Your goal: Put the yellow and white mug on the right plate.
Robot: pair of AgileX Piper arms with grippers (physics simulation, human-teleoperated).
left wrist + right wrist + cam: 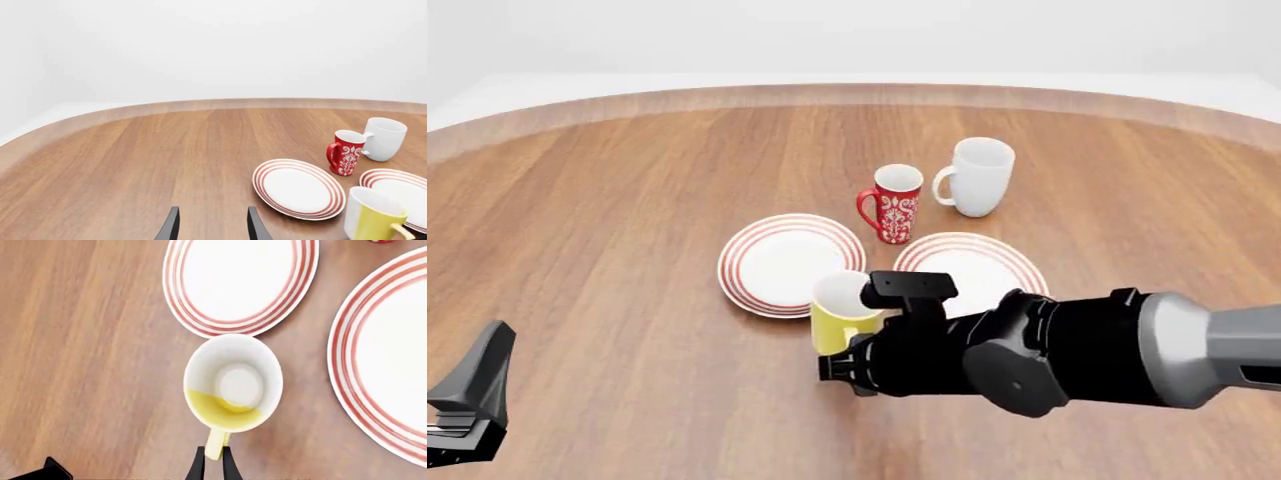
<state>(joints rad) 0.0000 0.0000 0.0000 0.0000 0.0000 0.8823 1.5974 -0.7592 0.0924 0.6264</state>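
- Two red-ringed plates lie side by side mid-table in the front view: the left plate (785, 262) and the right plate (974, 265), close together without touching.
- Yellow mug (843, 312): small, cylindrical and glossy yellow outside, with a white inside and a yellow loop handle. It stands upright on the bare wood, just off the left plate's 5 o'clock edge and the right plate's 8 o'clock edge.
- Seen from above in the right wrist view, the mug (233, 382) shows a white bowl and floor, with a yellow sliver of wall on the handle side.
- Right gripper (213, 462): its two dark fingers are closed thinly on the mug's handle, the handle's tip sitting between them. In the front view the arm's black body (1014, 350) hides the gripper and covers the right plate's near edge.
- Left gripper (212, 227): fingers spread apart with nothing between them, above bare wood well to the left of the crockery.
- Red patterned mug (893, 204) stands upright at the 12 o'clock gap between the plates; the taller white mug (976, 177) stands just beyond it at 2 o'clock.
- Table (601, 220): round-edged brown wood.
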